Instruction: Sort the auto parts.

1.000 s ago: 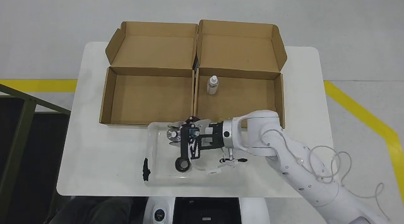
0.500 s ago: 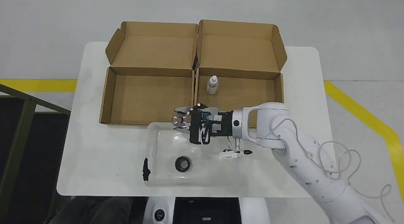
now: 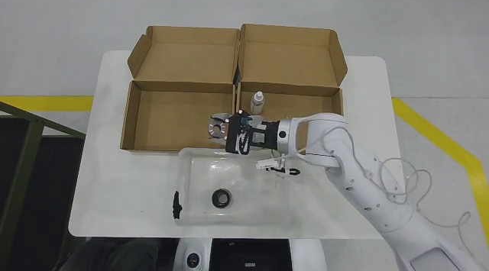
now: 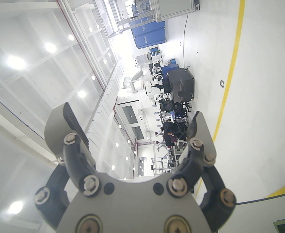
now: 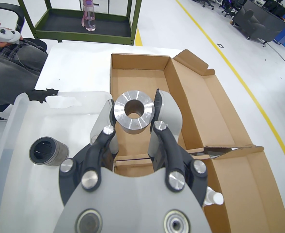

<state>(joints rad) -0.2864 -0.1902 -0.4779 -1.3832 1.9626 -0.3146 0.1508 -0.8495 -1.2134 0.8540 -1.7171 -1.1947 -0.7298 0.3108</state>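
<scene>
Steel ring, item in hand: we are logging it as pinched by its curved wall between the two fingers of the right claw. Its bored face is facing up, so the bore is running roughly across the claw's reach. We are placing it above the empty carton, over the corner nearest the clear bin. That spot is near the wall the carton shares with the second carton, where a small white bottle is standing. We are judging that the release is turning on this: bare carton floor is lying under and ahead of the ring, with the bin rim behind it. Dark sleeve is lying in the bin on the bench. Left claw is pointing out across the room, spread wide and carrying nothing.
</scene>
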